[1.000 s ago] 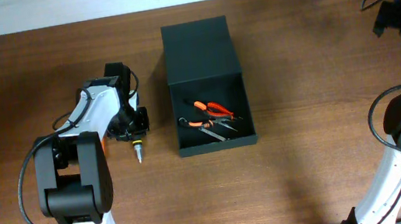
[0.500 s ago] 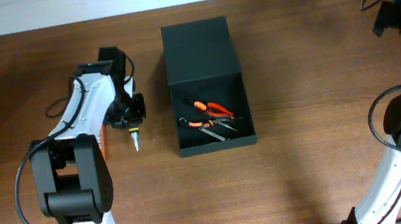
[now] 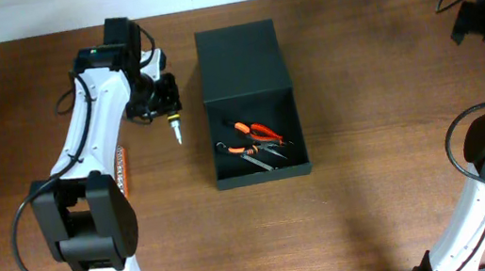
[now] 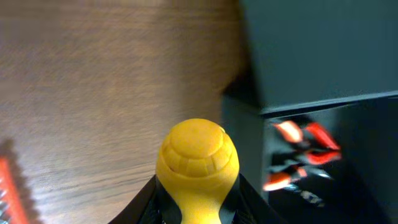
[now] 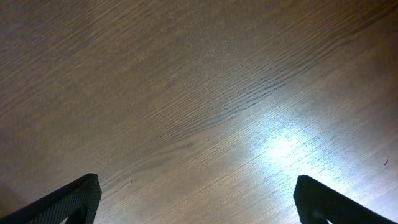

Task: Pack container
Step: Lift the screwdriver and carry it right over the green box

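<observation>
The surface [image 3: 374, 193] is carrying the container [image 3: 241, 60] at its middle, nearer the far edge, flap lying open. It is looking stiff, matte and probably light; the flap's free edge is offering the best hold for closing. The left jaws are gripping, partly closed, a yellow-handled screwdriver [image 4: 198, 163] just beside it; the right jaws are gaping empty near the far right corner. Orange pliers [image 3: 256, 132] are lying inside.

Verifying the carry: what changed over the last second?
The left hand, shut on the yellow-handled screwdriver throughout, carried it toward the table's far edge and slightly nearer the container. Nothing was grasped or released. The container, the pliers inside it and the open right hand stayed put.
</observation>
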Controlling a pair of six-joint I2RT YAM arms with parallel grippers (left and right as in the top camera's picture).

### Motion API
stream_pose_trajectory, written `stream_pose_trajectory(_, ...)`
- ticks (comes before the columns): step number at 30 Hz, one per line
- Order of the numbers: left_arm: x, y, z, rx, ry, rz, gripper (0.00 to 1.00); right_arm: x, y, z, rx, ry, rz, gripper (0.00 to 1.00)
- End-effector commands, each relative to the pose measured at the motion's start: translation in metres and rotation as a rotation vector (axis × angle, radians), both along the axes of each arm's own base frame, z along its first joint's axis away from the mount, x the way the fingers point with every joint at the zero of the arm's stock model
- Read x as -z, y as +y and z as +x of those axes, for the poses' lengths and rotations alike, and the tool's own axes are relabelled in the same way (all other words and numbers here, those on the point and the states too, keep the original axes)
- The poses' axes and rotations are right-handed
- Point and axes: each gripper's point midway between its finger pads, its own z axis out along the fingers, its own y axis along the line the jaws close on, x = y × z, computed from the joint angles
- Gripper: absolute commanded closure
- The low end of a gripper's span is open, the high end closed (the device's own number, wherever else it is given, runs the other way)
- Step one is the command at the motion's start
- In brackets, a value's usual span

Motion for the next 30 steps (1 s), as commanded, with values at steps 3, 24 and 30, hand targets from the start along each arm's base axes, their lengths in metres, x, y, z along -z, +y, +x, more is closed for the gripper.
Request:
stream_pose_trajectory(3,-0.022,-0.052,0.002,0.107,-0.048,-0.071,0.85,-0.010,-0.004,-0.005,0.005,-0.013,-0.023,0.01)
stream_pose_trajectory(24,-0.033,-0.151,-0.027,0.430,-0.188,0.116,0.79,-0.010,-0.004,-0.005,0.005,-0.013,-0.023,0.01)
stream_pose_trajectory(30,-0.010,-0.155,-0.027,0.440,-0.140,0.113,0.79,-0.010,-0.004,-0.005,0.005,-0.013,-0.023,0.01)
